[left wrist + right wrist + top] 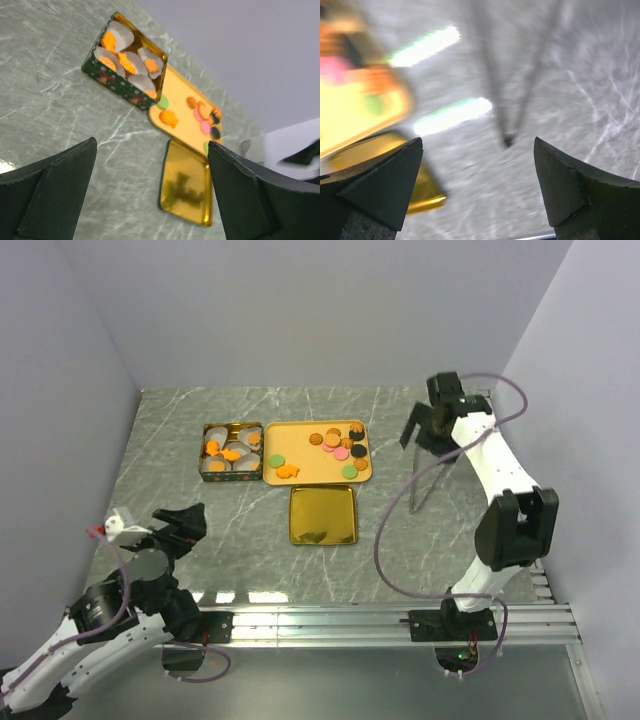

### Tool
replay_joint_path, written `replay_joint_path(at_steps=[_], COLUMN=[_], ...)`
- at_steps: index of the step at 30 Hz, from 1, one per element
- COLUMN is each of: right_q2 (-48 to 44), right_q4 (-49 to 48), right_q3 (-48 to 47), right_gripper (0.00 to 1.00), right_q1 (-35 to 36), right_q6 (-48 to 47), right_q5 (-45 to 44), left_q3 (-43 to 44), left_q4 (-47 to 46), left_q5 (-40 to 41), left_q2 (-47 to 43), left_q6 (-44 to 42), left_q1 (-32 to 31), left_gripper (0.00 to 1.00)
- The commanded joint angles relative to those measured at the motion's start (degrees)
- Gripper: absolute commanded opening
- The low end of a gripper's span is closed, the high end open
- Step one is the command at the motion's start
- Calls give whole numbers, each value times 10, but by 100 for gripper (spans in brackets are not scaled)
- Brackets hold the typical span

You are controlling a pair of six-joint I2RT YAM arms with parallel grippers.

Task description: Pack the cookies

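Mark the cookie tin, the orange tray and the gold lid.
cookie tin (232, 477), top view, on its near wall.
orange tray (297, 443), top view, on a bare patch of its floor.
gold lid (185, 187), left wrist view, on its middle.

Both arms: white shell links, black joint housings. The right arm (497, 468) carries a lilac-grey cable (383, 540) running in a loose loop from wrist to base; the left arm (60, 668) has the same kind. Black throughout: left hand (186, 524), right hand (424, 426). Their fingers (52, 197) are matte, wedge-shaped and sharp-edged. Small red-and-white part (110, 529) at the left wrist. Green light (461, 654) at the right base.
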State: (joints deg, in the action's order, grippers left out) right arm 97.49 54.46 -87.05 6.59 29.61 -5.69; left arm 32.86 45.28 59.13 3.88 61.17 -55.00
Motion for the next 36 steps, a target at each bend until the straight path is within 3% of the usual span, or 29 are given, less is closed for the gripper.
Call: replay_joint_path(at_steps=[1, 3, 7, 14, 24, 31, 36], right_q2=[-58, -76, -128, -195, -226, -253, -255], right_q4=[70, 73, 29, -50, -46, -74, -43], right_q3=[-86, -94, -37, 73, 100, 141, 108], right_gripper=[98, 99, 99, 98, 98, 97, 97], right_q1=[52, 84, 134, 150, 149, 149, 149], right_q6=[12, 18, 48, 53, -35, -13, -31], right_q5=[-4, 9, 45, 149, 242, 271, 226], left_q3=[10, 19, 57, 142, 243, 286, 269], left_q4=[-56, -78, -88, -151, -85, -93, -142], left_q5=[-34, -76, -147, -306, -359, -370, -397], left_q2=[75, 120, 292, 507, 827, 911, 919], left_q6=[-72, -94, -94, -133, -25, -46, -84], left_q1=[-4, -4, -4, -2, 12, 43, 77], left_gripper=[99, 100, 99, 97, 88, 82, 68])
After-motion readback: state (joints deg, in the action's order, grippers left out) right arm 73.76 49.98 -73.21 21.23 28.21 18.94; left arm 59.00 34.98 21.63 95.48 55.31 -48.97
